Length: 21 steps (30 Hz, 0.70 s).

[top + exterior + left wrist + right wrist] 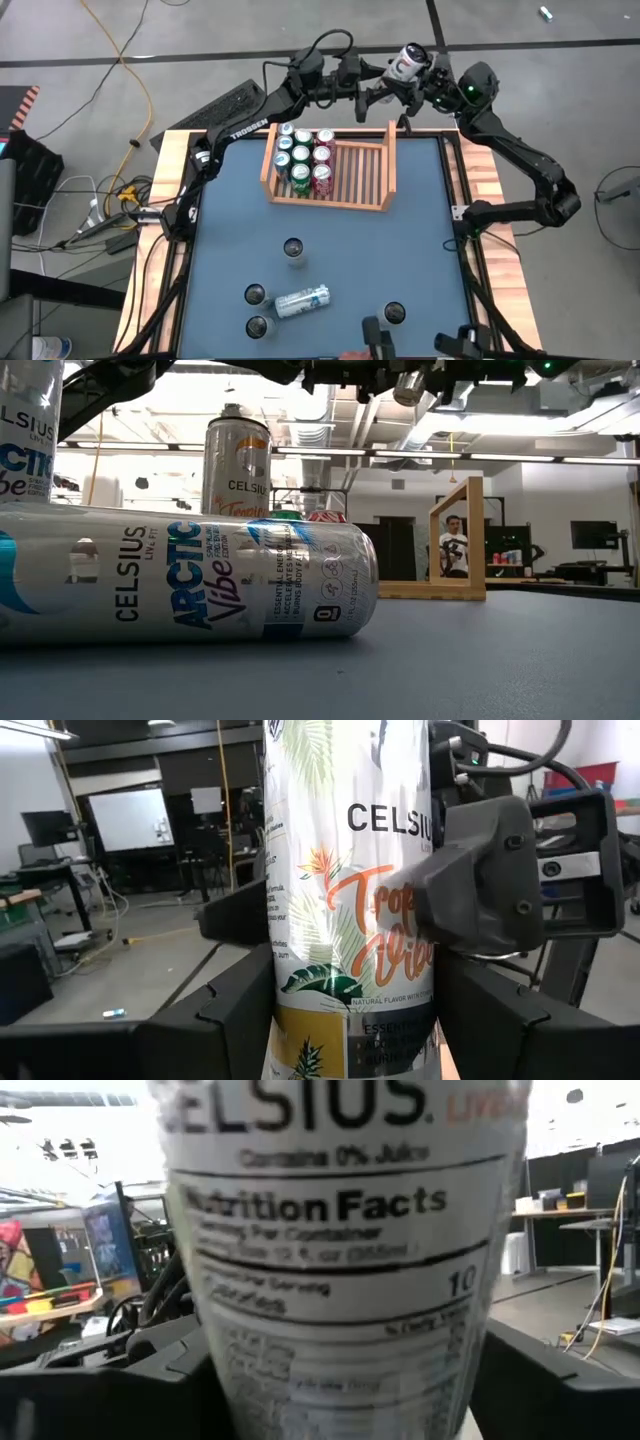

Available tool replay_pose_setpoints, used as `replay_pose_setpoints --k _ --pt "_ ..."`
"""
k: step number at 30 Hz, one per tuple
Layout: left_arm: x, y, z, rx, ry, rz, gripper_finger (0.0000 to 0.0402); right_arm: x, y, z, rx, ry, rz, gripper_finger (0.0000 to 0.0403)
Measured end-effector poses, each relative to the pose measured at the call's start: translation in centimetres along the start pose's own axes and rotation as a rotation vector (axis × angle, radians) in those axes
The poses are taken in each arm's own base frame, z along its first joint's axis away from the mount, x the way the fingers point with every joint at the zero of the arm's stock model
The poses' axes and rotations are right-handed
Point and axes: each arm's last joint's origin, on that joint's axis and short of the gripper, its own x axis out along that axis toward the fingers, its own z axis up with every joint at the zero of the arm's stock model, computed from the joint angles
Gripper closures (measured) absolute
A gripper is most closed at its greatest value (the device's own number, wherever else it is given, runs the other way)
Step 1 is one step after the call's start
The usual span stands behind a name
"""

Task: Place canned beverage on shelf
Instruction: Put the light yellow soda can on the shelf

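Observation:
A white Celsius can (408, 62) hangs in the air beyond the table's far edge, past the shelf (365, 175). My left gripper (350, 1035) reaches it from the left and is shut on it. My right gripper (345, 1380) comes from the right and is open, its fingers (470, 890) standing close on either side of the same can, higher up. Whether they touch it I cannot tell. The wooden shelf rests on the blue table and holds several upright cans (303, 160) in its left part. My left gripper pinches the can's lower wall (300, 1020) between its two fingers, one on each side. The fingers come about level from the table's left side and lie across the can. The can stands upright in the hold, lifted clear of table and shelf.
The shelf's right part (365, 175) shows bare slats. On the near half of the table stand several upright cans (293, 248) (394, 313) and one can lies on its side (302, 300). A person (455, 545) stands far off in the room.

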Motion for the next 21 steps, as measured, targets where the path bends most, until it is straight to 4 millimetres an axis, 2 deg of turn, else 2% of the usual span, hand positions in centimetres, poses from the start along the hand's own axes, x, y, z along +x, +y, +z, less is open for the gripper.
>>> replay_pose_setpoints --k 9,13,21 --pt "0.0 0.2 0.0 -0.001 -0.004 0.042 0.0186 -1.1 0.1 1.2 -0.027 -0.051 -0.081 0.0108" --pt "0.0 0.3 0.1 0.006 -0.013 0.055 0.0186 -1.1 0.1 1.2 -0.031 -0.046 -0.086 0.0134" --pt "0.3 -0.5 0.0 0.025 0.002 0.094 0.0186 -1.1 0.1 1.1 -0.030 -0.033 -0.084 0.0159"
